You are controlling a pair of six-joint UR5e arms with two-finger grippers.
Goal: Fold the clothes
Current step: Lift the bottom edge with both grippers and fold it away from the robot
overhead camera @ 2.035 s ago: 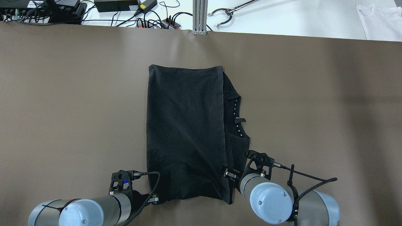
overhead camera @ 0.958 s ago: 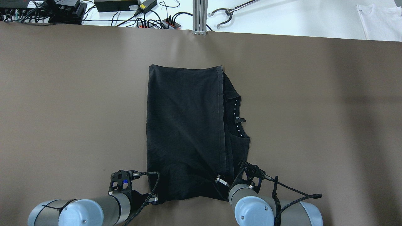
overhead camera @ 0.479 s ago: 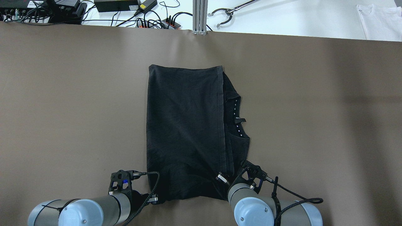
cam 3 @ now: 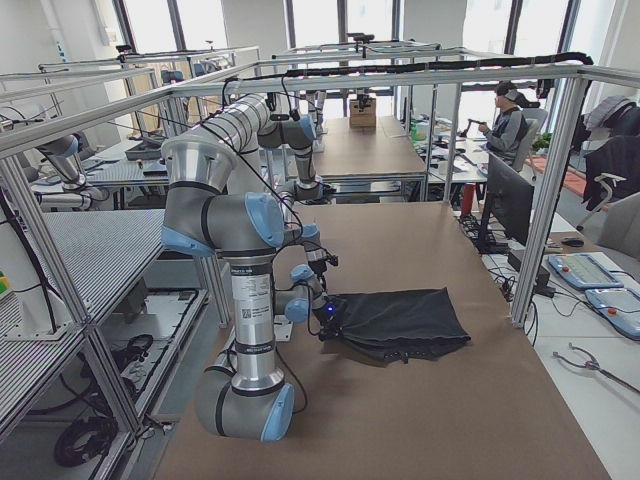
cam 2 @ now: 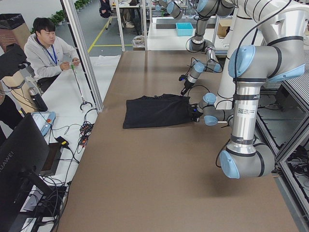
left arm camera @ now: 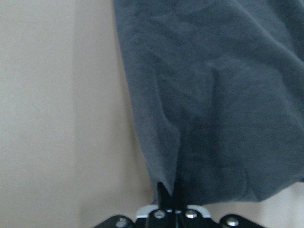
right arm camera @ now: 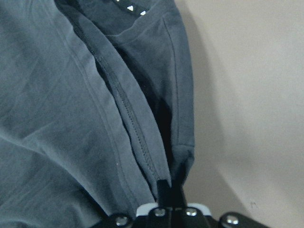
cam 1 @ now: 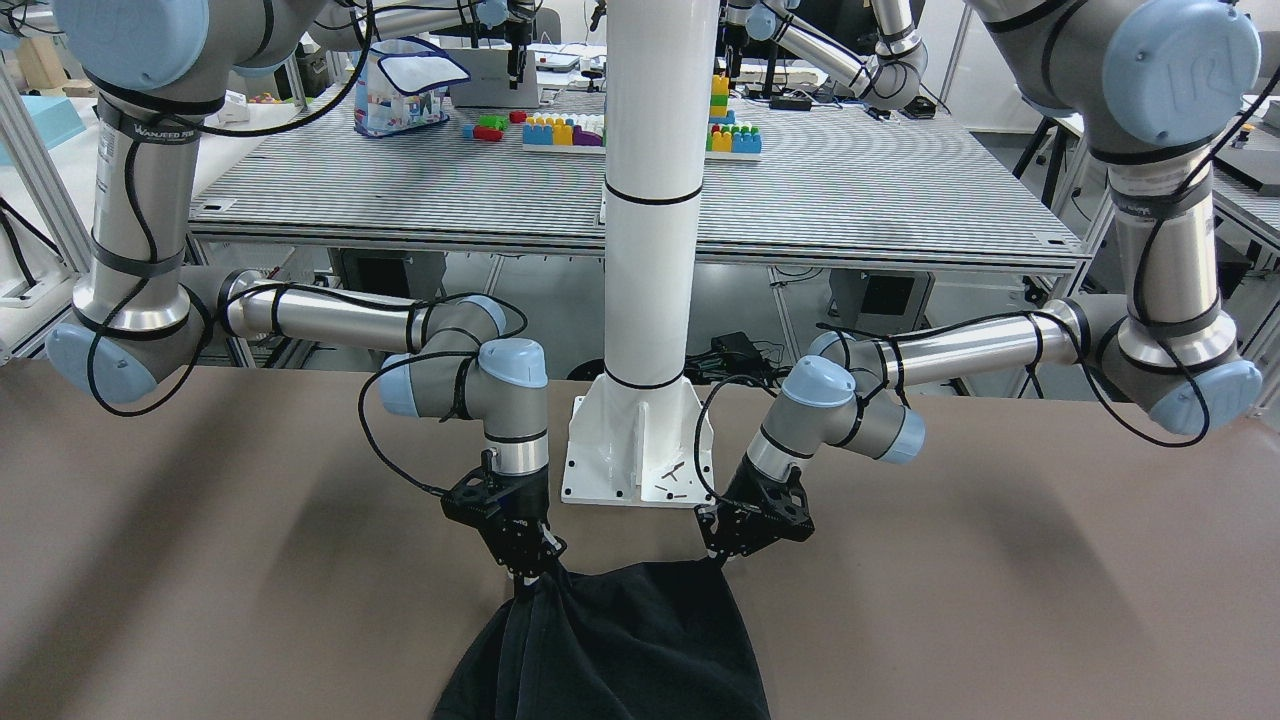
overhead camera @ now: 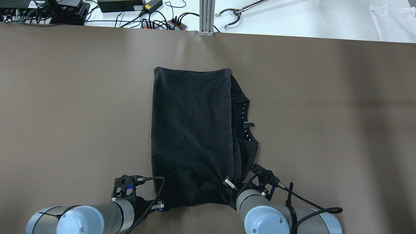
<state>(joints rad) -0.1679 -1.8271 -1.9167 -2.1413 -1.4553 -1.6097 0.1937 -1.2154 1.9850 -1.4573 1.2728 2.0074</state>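
The black garment lies folded lengthwise on the brown table, with a stitched hem along its right side and a collar with a label showing beside it. My left gripper is shut on its near left corner, and the left wrist view shows the pinch. My right gripper is shut on the near right corner by the hem. In the front-facing view both grippers, left and right, hold the near edge of the garment slightly raised.
The white pillar's base plate stands just behind the grippers. Cables and power bricks, a grabber tool and a white cloth lie beyond the table's far edge. An operator sits there.
My right gripper has moved left and toward the robot to the near right corner, and has shut on that corner. The left gripper has stayed shut on its corner.
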